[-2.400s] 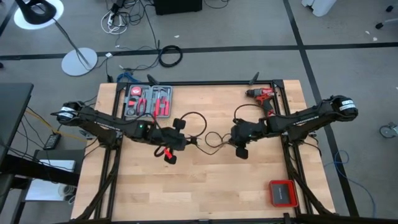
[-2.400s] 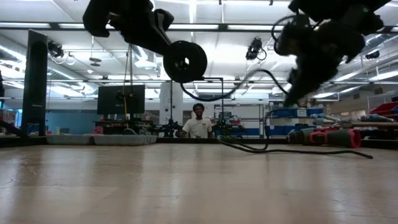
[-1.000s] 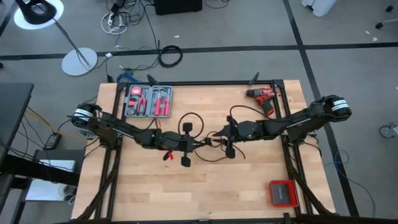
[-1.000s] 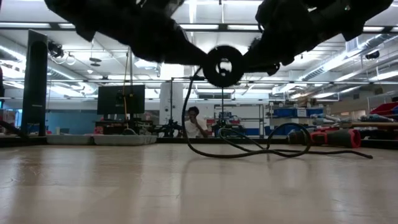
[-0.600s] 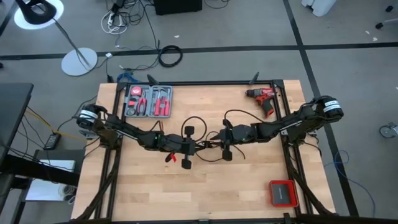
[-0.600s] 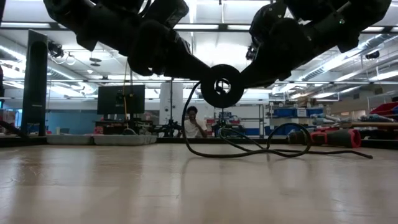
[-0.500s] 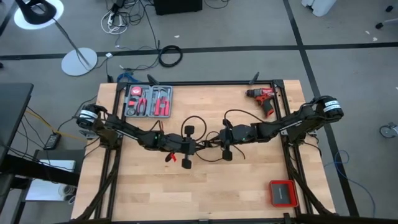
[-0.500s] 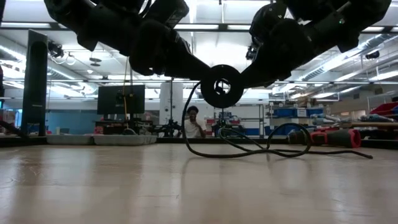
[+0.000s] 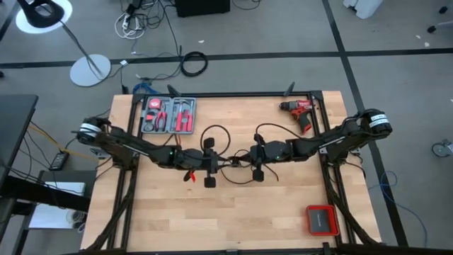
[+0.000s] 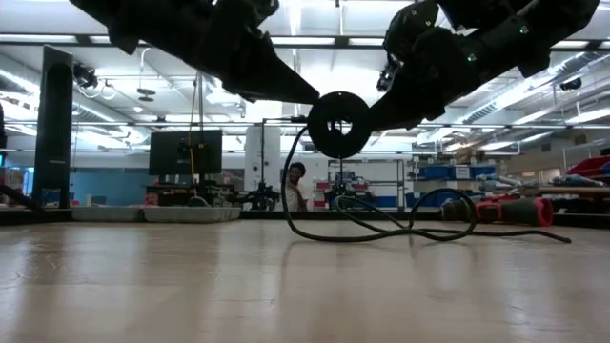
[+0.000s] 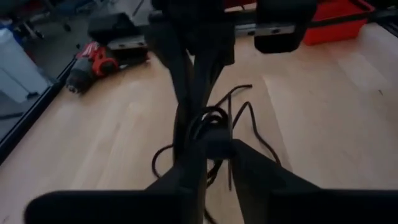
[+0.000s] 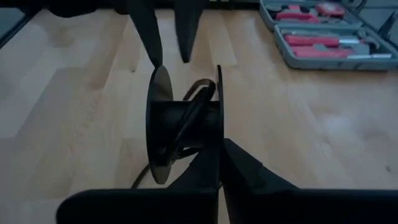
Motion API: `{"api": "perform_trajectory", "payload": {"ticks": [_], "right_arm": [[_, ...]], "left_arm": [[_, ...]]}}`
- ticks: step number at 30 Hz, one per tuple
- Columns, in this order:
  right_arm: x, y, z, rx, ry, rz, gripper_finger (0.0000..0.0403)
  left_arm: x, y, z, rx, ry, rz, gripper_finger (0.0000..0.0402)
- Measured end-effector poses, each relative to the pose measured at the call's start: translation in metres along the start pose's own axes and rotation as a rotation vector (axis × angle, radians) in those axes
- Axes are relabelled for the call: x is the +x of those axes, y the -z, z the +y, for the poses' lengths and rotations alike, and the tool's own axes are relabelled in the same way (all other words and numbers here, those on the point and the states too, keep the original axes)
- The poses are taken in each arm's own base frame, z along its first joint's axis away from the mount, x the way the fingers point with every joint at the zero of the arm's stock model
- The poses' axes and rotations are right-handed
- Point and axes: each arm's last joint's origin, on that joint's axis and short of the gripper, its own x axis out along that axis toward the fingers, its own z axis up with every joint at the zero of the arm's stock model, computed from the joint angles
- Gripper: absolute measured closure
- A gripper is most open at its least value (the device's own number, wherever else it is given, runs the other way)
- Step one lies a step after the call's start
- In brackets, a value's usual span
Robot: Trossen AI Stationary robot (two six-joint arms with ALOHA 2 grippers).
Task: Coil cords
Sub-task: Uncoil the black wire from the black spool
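Observation:
A small black spool [image 12: 183, 127] with two discs hangs above the table's middle [image 10: 338, 124]. The thin black cord is wound a few turns round its hub [image 12: 189, 121]. It drops from there to the table [image 10: 289, 181] and lies in loose loops [image 9: 219, 133] [image 10: 400, 233]. My right gripper [image 12: 217, 171] comes from the right and is shut at the spool's far disc. My left gripper [image 12: 169, 60] comes from the left and above. Its fingers stand a little apart at the spool's upper rim, by the near disc. My right gripper pinches the right-hand rim of the spool's far disc [image 12: 218, 146] between its two fingers, coming about level from the table's right. The spool is clear of the table with its axis running near to far. My left gripper's one fingertip [image 12: 155, 59] is at the near disc's rim; whether it touches, I cannot tell.
A red drill [image 9: 299, 108] lies at the far right, and also shows in the low view [image 10: 515, 210]. An open tool case [image 9: 168, 115] sits at the far left and a red-rimmed box [image 9: 322, 219] at the near right. A person [image 10: 295, 186] is in the room beyond.
Over two seconds ago the spool was with my left gripper and the grippers were apart; they have since met at the table's middle. In the last half second my left arm has risen and drawn slightly toward the table's left. The spool has gone up a little.

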Motion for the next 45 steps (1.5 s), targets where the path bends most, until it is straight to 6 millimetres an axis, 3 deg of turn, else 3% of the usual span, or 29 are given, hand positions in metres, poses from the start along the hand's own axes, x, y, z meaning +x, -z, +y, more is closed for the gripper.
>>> {"api": "perform_trajectory", "payload": {"ticks": [9,24,45], "right_arm": [[-0.002,-0.001,0.000,-0.004,0.002,0.000,0.0401],[-0.006,-0.010,-0.001,-0.009,0.016,-0.077,0.0403],[-0.008,-0.018,0.004,-0.008,0.003,-0.162,0.0403]], "left_arm": [[-0.017,-0.003,0.005,-0.081,0.008,0.071,0.0303],[-0.017,-0.003,0.002,-0.161,0.088,0.079,0.0307],[-0.017,-0.018,0.004,-0.112,0.048,0.066,0.0308]]}}
